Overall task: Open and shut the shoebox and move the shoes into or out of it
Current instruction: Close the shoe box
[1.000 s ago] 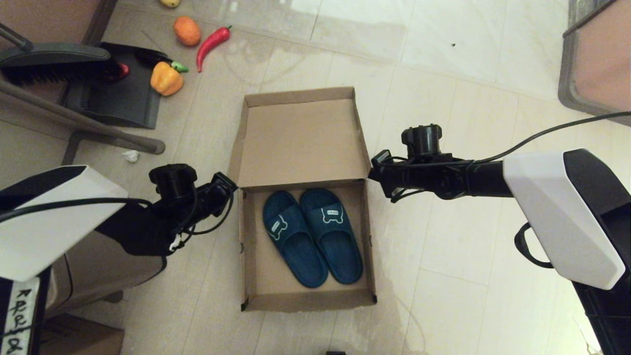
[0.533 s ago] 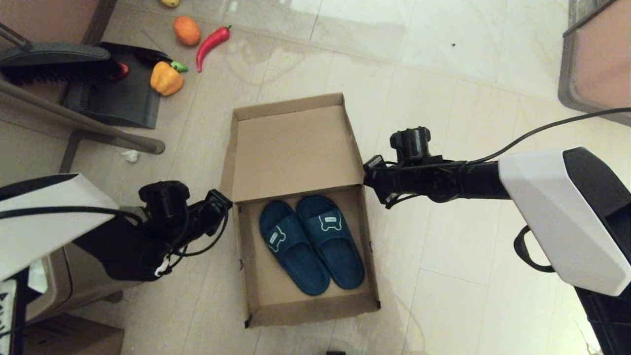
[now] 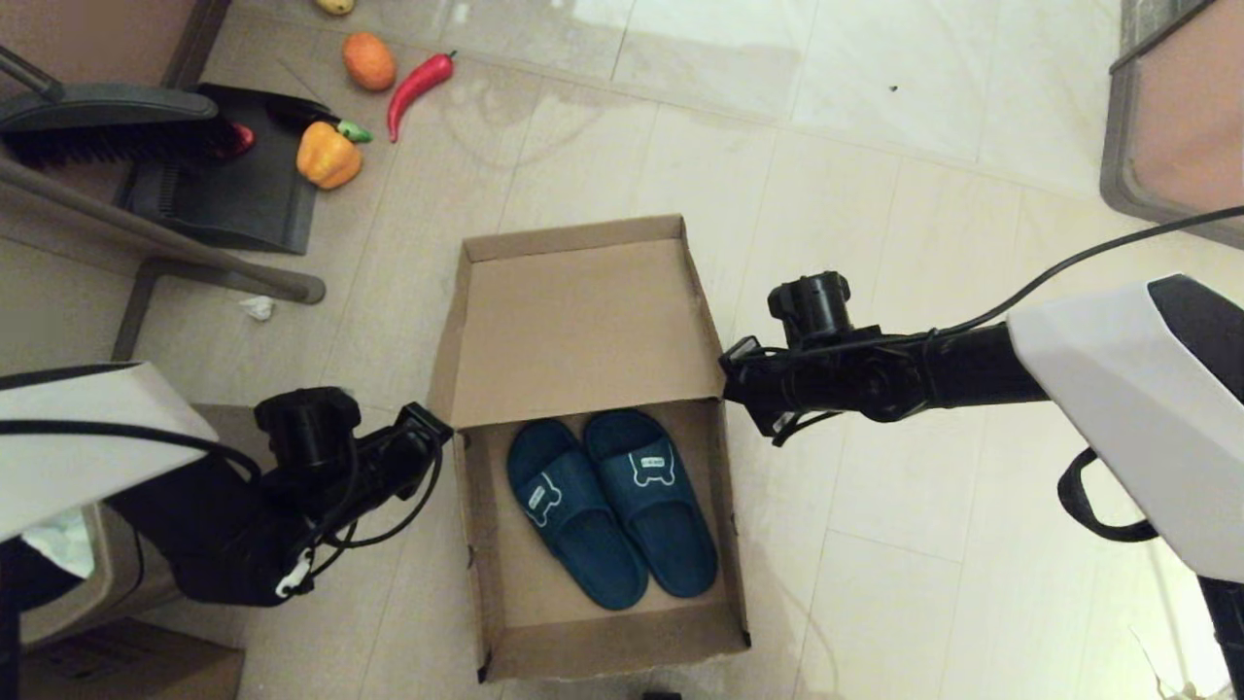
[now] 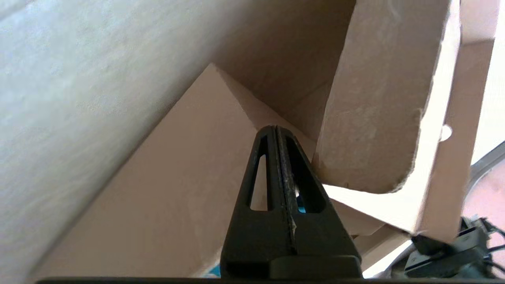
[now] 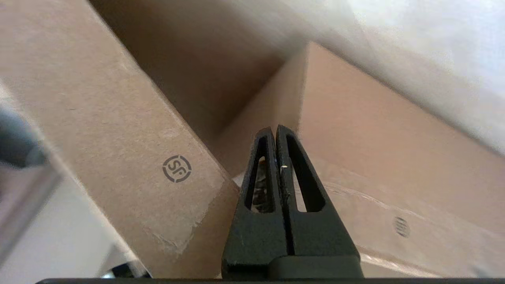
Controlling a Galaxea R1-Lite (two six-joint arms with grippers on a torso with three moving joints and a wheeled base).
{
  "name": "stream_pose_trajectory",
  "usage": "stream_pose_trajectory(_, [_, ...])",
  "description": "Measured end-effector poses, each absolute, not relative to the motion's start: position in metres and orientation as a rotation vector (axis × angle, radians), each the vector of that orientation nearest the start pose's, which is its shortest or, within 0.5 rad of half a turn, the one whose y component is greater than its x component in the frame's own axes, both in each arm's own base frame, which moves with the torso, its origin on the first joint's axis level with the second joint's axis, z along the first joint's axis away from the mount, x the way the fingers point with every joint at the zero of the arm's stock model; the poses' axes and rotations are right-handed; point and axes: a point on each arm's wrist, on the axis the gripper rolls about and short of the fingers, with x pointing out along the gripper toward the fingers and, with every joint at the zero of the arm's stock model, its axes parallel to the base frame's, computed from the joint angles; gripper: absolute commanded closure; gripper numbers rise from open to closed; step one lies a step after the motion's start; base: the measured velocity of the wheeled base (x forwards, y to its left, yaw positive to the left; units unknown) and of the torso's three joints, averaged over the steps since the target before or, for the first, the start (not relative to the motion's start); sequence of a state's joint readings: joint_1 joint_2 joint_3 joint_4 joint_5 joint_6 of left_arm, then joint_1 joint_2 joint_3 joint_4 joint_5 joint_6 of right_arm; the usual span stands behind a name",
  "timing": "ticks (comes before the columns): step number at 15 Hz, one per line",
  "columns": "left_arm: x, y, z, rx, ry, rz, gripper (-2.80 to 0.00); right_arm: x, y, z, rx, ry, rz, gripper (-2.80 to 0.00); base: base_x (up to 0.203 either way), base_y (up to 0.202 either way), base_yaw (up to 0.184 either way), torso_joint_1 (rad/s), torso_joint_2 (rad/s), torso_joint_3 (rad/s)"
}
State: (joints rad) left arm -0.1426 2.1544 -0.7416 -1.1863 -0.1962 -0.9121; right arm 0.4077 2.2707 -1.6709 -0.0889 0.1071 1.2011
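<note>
The shoebox stands on the floor in front of me with its hinged lid folded open beyond the box's far edge. Inside, the two teal slippers lie side by side, their toe ends near the lid's hinge. My left gripper is shut, its tips against the lid's left corner. My right gripper is shut at the lid's right corner. In the left wrist view the shut fingertips press on bare cardboard; the right wrist view shows the same. Both hold the cardboard.
A dustpan with brush, a yellow pepper, a red chili and an orange lie at the far left. A brown bin and a darker box stand by my left arm. Furniture is far right.
The lid has tipped further toward me over the slippers, and the whole box has slid nearer. Both arms have drawn back with the lid's corners.
</note>
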Motion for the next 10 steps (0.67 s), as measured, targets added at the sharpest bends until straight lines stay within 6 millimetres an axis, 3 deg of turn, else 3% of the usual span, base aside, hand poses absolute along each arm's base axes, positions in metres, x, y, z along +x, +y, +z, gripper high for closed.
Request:
stream_pose_trajectory(4, [0.353,-0.055,0.065,-0.905,0.380,-0.181,0.00,0.415,0.173,0.141,1.049,0.737,0.046,0.00,0.000,0.000,0.000,0.000,0.00,0.000])
stream_pose_trajectory(10, [0.342,-0.055,0.069,-0.902,0.363,-0.156,0.00,0.420,0.140,0.150,1.063,0.683,-0.012,0.00,0.000,0.000,0.000,0.000,0.00,0.000])
